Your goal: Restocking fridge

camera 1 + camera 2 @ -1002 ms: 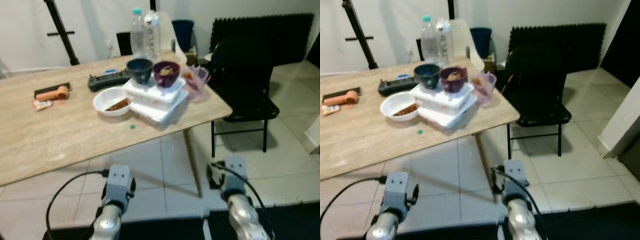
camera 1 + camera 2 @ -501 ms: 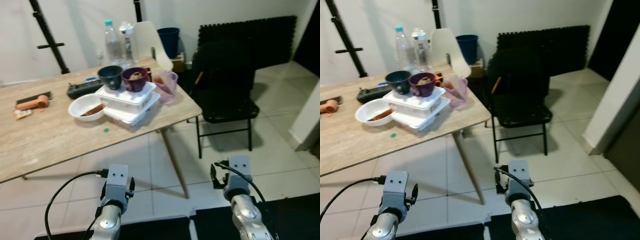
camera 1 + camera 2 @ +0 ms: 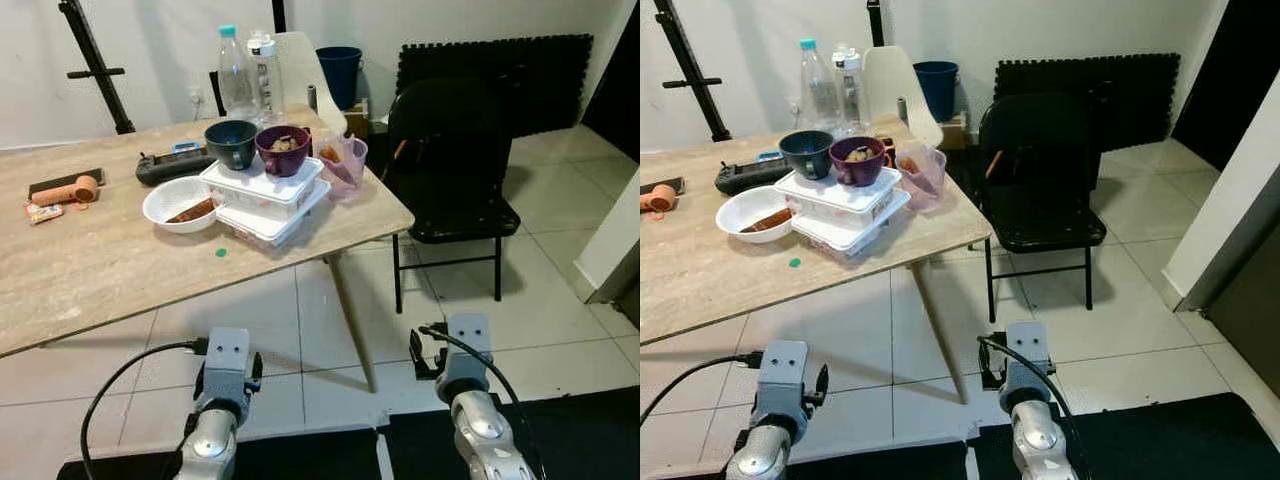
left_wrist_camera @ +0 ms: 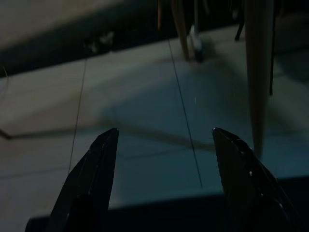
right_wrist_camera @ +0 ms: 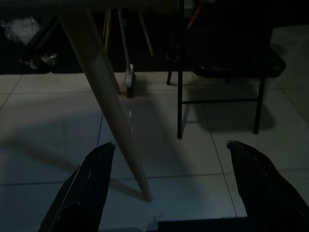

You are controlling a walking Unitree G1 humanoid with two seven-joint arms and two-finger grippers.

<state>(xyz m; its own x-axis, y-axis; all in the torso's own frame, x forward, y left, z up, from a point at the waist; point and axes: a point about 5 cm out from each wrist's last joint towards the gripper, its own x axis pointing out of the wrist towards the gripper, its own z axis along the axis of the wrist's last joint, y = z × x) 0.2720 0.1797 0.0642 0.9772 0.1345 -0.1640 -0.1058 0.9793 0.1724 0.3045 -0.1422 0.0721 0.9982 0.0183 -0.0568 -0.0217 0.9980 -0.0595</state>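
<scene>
On the wooden table [image 3: 100, 270] two white lidded containers [image 3: 265, 197] are stacked, with a dark blue bowl [image 3: 230, 143] and a purple bowl of food [image 3: 284, 148] on top. Beside them stand a pink cup [image 3: 342, 163] and a white bowl with food [image 3: 183, 203]. Two water bottles [image 3: 245, 82] stand at the far edge. Both arms hang low over the tiled floor, well short of the table: left arm [image 3: 225, 365], right arm [image 3: 465, 345]. My left gripper [image 4: 164, 131] is open and empty. My right gripper [image 5: 171, 143] is open and empty, near a table leg [image 5: 108, 111].
A black chair [image 3: 450, 150] stands right of the table, with a black foam panel [image 3: 500, 65] and a blue bin [image 3: 340, 68] behind. A black remote [image 3: 175, 165] and an orange object [image 3: 65, 190] lie on the table's left. A white chair [image 3: 300, 65] stands behind it. A dark mat [image 3: 590, 440] lies at my feet.
The whole picture has swung right and drawn back a little, so the camera moved. Both arms hang as before, and nothing on the table has shifted.
</scene>
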